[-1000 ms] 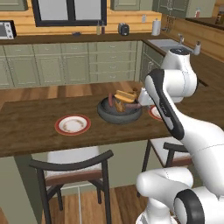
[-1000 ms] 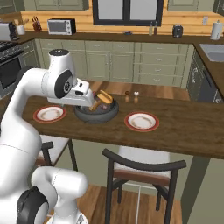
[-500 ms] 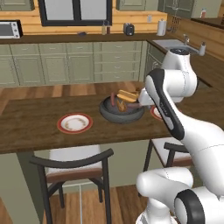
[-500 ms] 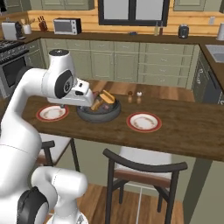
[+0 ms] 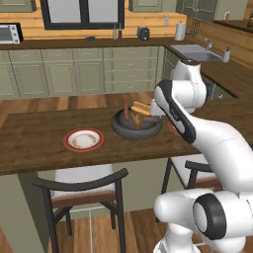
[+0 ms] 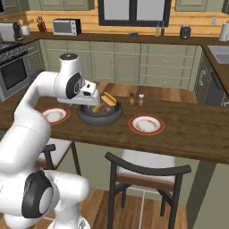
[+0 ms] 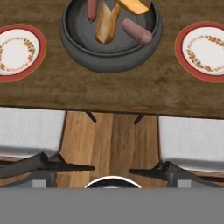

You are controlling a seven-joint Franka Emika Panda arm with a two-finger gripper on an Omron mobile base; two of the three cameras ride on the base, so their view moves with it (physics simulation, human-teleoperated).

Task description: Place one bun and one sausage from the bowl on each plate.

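Observation:
The dark grey bowl [image 7: 109, 48] [image 5: 137, 129] [image 6: 99, 115] stands on the wooden counter and holds two buns and two sausages. One tan bun [image 7: 106, 22] lies beside a sausage [image 7: 137, 31]. A second bun [image 7: 133, 5] and a second sausage [image 7: 92, 8] lie further in. A red-rimmed plate [image 7: 17, 51] [image 5: 83, 140] [image 6: 146, 124] sits bare on one side of the bowl. The other plate [image 7: 204, 50] [image 6: 54, 115] is bare too. My gripper [image 5: 156, 110] [image 6: 95, 100] hangs short of the bowl, open, holding nothing.
Two shakers [image 6: 131, 98] stand behind the bowl toward the counter's far edge. Two dark chairs with pale seats [image 7: 30, 131] [image 7: 192, 140] are tucked under the counter's near edge [image 7: 112, 107]. Kitchen cabinets line the back wall.
The whole picture has shifted slightly, so the base has moved a little. The bowl and plates keep their places relative to each other, but the arm has moved.

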